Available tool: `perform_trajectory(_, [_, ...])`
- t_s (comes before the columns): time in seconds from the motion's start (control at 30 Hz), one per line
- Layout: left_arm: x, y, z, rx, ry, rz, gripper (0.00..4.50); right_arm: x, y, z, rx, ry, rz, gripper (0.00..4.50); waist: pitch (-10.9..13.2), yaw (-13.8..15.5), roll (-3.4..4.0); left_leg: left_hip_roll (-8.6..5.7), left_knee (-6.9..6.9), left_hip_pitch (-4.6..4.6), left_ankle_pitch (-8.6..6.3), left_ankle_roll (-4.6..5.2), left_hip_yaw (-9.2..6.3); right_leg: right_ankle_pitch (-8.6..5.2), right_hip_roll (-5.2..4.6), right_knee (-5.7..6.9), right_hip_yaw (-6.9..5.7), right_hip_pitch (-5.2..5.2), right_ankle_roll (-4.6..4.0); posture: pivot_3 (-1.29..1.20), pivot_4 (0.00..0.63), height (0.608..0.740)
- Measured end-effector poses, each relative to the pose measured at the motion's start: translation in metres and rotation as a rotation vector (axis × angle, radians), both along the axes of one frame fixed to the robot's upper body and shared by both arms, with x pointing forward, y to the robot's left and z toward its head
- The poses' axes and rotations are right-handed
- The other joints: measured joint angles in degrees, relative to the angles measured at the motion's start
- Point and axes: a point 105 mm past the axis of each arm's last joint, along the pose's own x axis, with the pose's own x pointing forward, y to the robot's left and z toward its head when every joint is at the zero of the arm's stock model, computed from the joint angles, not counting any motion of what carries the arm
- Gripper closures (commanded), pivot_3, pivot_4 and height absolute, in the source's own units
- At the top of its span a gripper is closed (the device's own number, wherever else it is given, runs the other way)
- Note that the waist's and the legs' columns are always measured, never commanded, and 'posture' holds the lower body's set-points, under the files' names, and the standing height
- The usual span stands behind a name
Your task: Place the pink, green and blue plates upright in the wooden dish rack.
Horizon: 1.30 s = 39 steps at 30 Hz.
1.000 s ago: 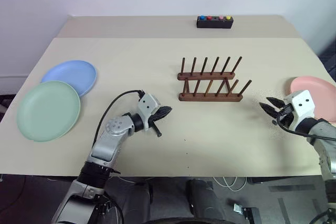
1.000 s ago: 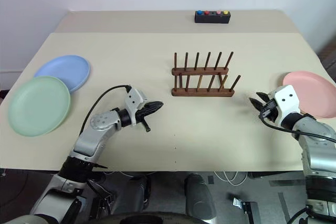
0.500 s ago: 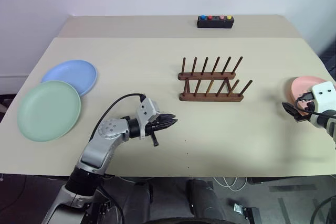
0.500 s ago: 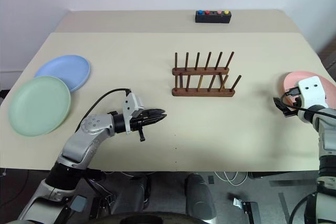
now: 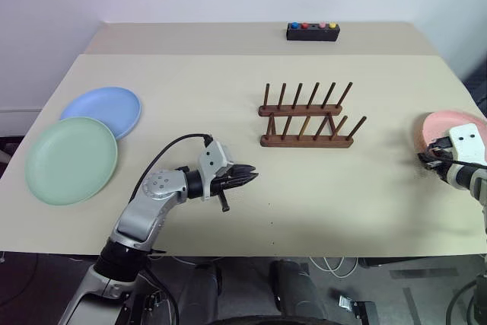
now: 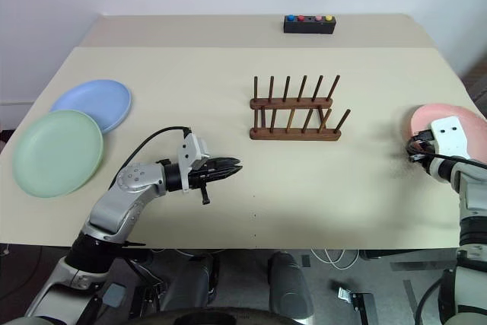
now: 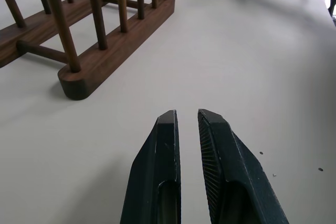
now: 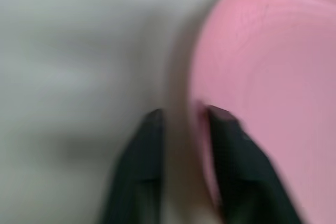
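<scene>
The pink plate [image 5: 447, 122] lies flat at the table's right edge. My right gripper [image 5: 428, 157] is closing on its left rim; one finger [image 8: 144, 150] is outside the plate [image 8: 273, 66] and the other is on it. The green plate [image 5: 70, 160] and the blue plate [image 5: 103, 107] lie flat at the far left, the blue one partly under the green. In the table's middle stands the wooden dish rack [image 5: 304, 141], with no plate in it. My left gripper [image 5: 247, 176] hovers in front of and left of the rack [image 7: 105, 45], its fingers [image 7: 165, 145] nearly together with nothing between them.
A black box with coloured buttons [image 5: 312, 31] sits at the back of the table. The beige tabletop [image 5: 342, 203] stretches bare between the rack and the front edge. The right table edge runs just beyond the pink plate.
My right gripper swung right to the pink plate's rim and is closing on it. My left gripper drew back a little, turned toward the right, and its fingers parted slightly.
</scene>
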Motion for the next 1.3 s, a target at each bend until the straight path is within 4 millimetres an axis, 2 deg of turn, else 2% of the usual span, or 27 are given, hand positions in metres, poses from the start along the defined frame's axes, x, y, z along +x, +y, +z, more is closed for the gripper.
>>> perform_trajectory(0.17, [-0.002, -0.001, 0.001, -0.004, -0.002, -0.013, 3.9, -0.003, -0.004, 0.003, -0.034, -0.002, -0.013, 4.48, 0.0, 0.03, -0.04, 0.0, 0.01, 0.0, 0.0, 0.0, 0.0, 0.0, 0.0, 0.0, 0.0, 0.01, 0.0, 0.0, 0.15, 0.73])
perform_trajectory(0.3, [-0.002, -0.002, 0.001, -0.004, -0.003, -0.015, 3.9, -0.001, -0.002, 0.006, -0.189, -0.036, 0.02, 4.48, 0.0, -0.03, -0.01, 0.0, -0.01, -0.01, 0.0, 0.0, 0.02, 0.0, 0.0, 0.0, 0.02, -0.03, 0.01, 0.0, 0.15, 0.73])
perform_trajectory(0.4, [-0.002, -0.003, 0.001, -0.005, -0.006, -0.016, 3.9, 0.01, 0.01, 0.028, -0.335, -0.151, 0.091, 4.48, 0.03, -0.46, 0.09, 0.0, -0.07, -0.01, 0.0, 0.0, 0.09, 0.0, 0.0, 0.03, 0.09, -0.11, 0.01, 0.0, 0.15, 0.73])
perform_trajectory(0.5, [-0.001, -0.004, 0.001, -0.008, -0.008, -0.012, 3.9, 0.027, 0.048, 0.069, -0.371, -0.35, 0.21, 4.48, 0.04, -1.55, 0.1, 0.02, -0.13, 0.01, 0.0, 0.0, 0.08, 0.0, 0.02, 0.06, 0.1, -0.14, 0.09, 0.0, 0.15, 0.73])
perform_trajectory(0.6, [0.0, -0.007, 0.004, -0.011, -0.02, -0.022, 3.9, 0.036, 0.092, 0.109, -0.315, -0.538, 0.339, 4.48, 0.06, -1.57, 0.12, 0.02, -0.15, 0.0, 0.0, 0.0, 0.06, 0.07, 0.03, 0.09, 0.08, -0.14, 0.25, 0.0, 0.15, 0.73])
perform_trajectory(0.7, [0.001, -0.007, 0.004, -0.01, -0.028, -0.02, 3.9, 0.034, 0.126, 0.148, -0.19, -0.692, 0.45, 4.48, 0.07, -1.11, 0.09, 0.01, -0.1, -0.05, -0.01, 0.01, 0.03, 0.05, -0.01, 0.05, 0.07, -0.1, 0.24, 0.0, 0.15, 0.73])
perform_trajectory(0.83, [0.002, -0.007, 0.004, -0.01, -0.03, -0.009, 3.9, 0.027, 0.162, 0.173, 0.032, -0.782, 0.578, 4.48, 0.09, -0.93, 0.05, 0.01, -0.07, -0.07, -0.01, 0.03, 0.01, -0.01, -0.01, 0.04, 0.05, -0.09, 0.12, 0.0, 0.15, 0.73])
perform_trajectory(0.97, [0.003, -0.007, 0.005, -0.013, -0.034, 0.0, 3.9, 0.021, 0.18, 0.183, 0.178, -0.78, 0.665, 4.48, 0.09, -0.93, 0.05, 0.01, -0.08, -0.07, -0.02, 0.03, 0.0, -0.02, -0.01, 0.04, 0.05, -0.11, 0.1, 0.0, 0.15, 0.73])
perform_trajectory(1.1, [0.004, -0.006, 0.005, -0.011, -0.037, 0.008, 3.9, 0.02, 0.185, 0.179, 0.24, -0.735, 0.691, 4.48, 0.09, -1.03, 0.05, 0.01, -0.08, -0.07, -0.02, 0.04, 0.01, -0.02, -0.01, 0.05, 0.05, -0.12, 0.09, 0.0, 0.15, 0.73])
perform_trajectory(1.3, [0.005, -0.006, 0.005, -0.006, -0.046, 0.014, 3.9, 0.002, 0.2, 0.185, 0.601, -0.679, 0.823, 4.48, 0.1, -1.08, 0.06, 0.02, -0.09, -0.08, -0.04, 0.07, 0.0, -0.02, 0.0, 0.06, 0.05, -0.13, 0.1, 0.0, 0.15, 0.73])
